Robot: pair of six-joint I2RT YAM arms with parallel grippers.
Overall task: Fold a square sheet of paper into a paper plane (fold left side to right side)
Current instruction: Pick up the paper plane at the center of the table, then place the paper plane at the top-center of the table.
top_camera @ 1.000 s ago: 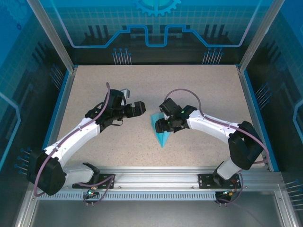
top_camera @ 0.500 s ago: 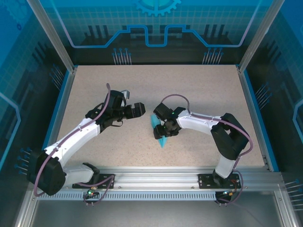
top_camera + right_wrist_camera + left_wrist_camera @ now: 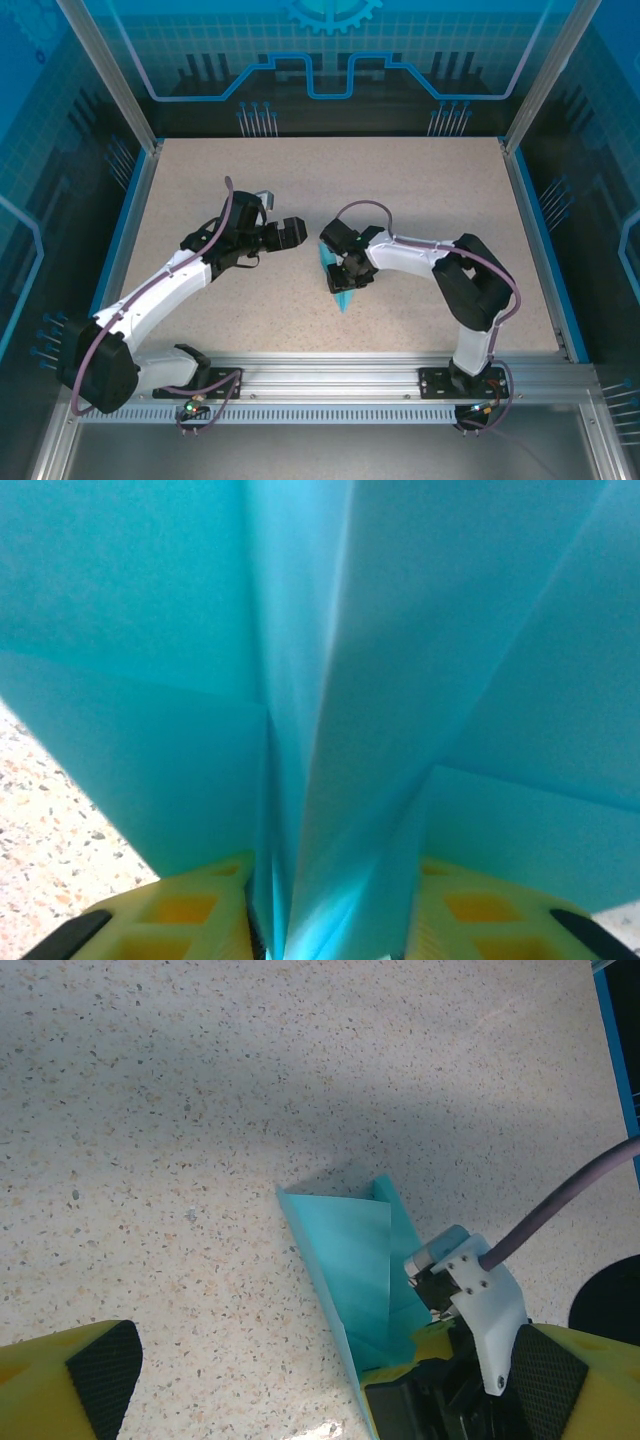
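Note:
The light-blue paper plane lies mid-table as a narrow creased dart, its tip toward the near edge. My right gripper is over its middle and closing on it. In the right wrist view the folded layers of the paper plane rise between the yellow fingers. My left gripper hovers open just left of the paper and touches nothing. In the left wrist view the paper plane stands partly on edge, and the right gripper's yellow fingers are closing around its lower part.
The speckled beige tabletop is bounded by blue rails at the left and right. An aluminium rail carrying both arm bases runs along the near edge. The right arm's elbow is folded up near the centre right.
The right wrist has come down onto the paper and the right elbow has folded inward. The paper now looks narrower, its sides drawn together. The left arm has not moved.

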